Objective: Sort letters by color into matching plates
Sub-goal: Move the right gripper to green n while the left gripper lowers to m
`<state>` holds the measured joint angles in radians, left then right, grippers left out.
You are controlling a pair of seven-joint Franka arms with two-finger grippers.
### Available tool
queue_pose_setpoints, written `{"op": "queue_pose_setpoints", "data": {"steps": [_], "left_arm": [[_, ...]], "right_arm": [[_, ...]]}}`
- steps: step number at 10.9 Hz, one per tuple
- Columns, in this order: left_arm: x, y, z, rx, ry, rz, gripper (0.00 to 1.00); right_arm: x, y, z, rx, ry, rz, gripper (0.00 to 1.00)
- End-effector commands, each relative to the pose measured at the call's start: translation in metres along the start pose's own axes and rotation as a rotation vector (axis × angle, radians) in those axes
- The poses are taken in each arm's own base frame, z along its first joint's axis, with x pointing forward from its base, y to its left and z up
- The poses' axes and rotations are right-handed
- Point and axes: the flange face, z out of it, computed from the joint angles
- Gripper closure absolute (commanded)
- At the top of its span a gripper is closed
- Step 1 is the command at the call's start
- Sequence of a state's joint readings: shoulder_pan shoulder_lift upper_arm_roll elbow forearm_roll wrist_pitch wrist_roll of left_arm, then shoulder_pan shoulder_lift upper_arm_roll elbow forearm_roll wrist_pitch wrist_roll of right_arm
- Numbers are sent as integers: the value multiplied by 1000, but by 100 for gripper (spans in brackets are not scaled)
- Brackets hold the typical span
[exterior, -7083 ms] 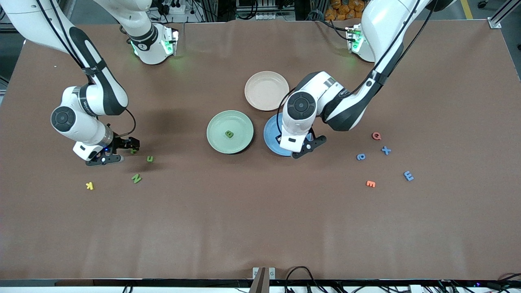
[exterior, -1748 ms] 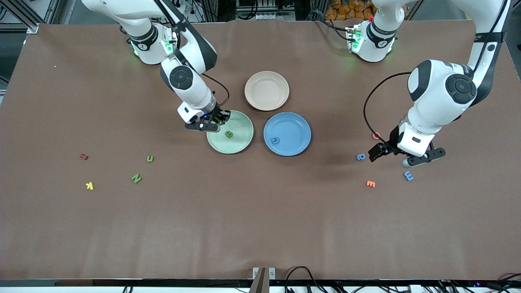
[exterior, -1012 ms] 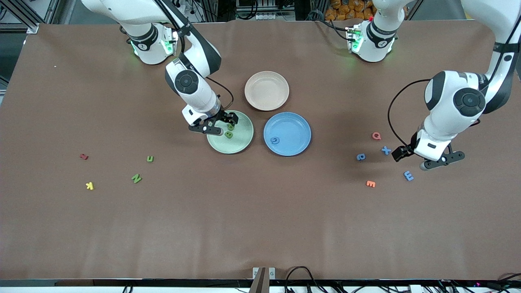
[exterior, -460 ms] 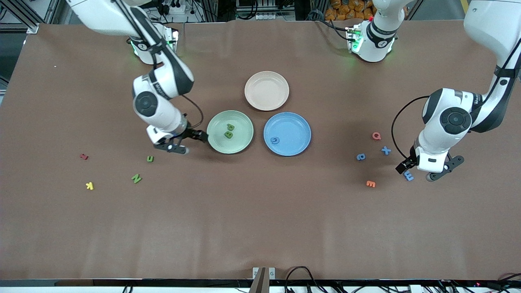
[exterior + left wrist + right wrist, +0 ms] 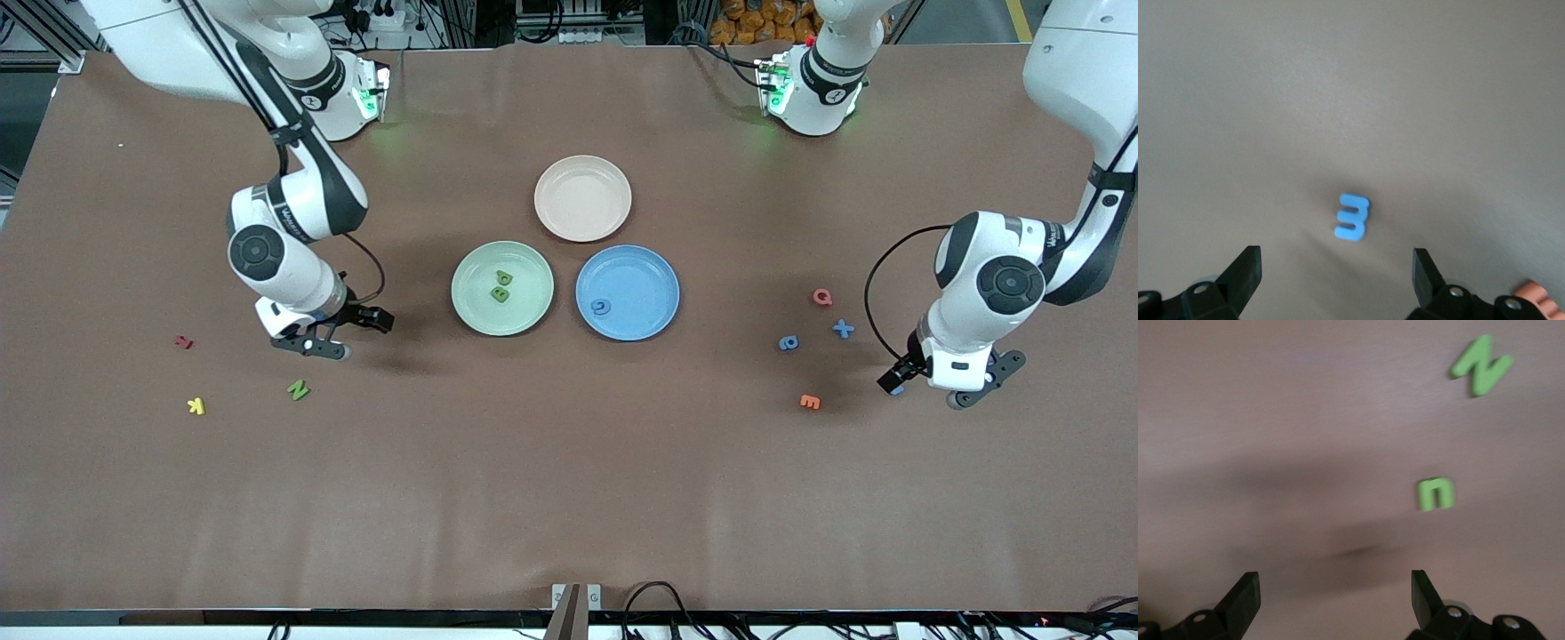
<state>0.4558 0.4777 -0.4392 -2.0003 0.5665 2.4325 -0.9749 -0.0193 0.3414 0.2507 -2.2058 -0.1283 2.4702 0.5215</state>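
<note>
Letters of the task lie partly hidden: under the wide-open left gripper (image 5: pixel 925 389) the blue E (image 5: pixel 1353 217) shows whole only in its wrist view, the green U (image 5: pixel 1435 493) likewise under the wide-open right gripper (image 5: pixel 342 335), while two green letters (image 5: pixel 502 286) lie in the green plate (image 5: pixel 471 307).

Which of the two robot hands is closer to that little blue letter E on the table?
The left. The left gripper hovers open right over the blue E, which lies between its fingers. The right gripper is at the right arm's end of the table, open above the green u.
</note>
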Motion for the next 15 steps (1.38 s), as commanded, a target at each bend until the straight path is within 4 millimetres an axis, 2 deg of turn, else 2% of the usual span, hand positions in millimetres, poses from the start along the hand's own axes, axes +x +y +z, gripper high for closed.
{"op": "queue_pose_setpoints", "data": {"steps": [1,3,6,10,15], "left_arm": [[20,2,16,-10,8,12,0],[28,-3,30,-15,-12,7,0],[26,-3,41,-15,-32,14,0],[29,0,47,-21,-35,30,0],[33,2,53,-33,-40,129,0]], "right_arm": [[17,39,23,-63,-3,-40,0],[24,51,32,-70,13,-65,0],[28,60,37,-60,28,-75,0],[32,70,43,-46,37,-87,0],[37,71,50,-42,41,-101,0]]}}
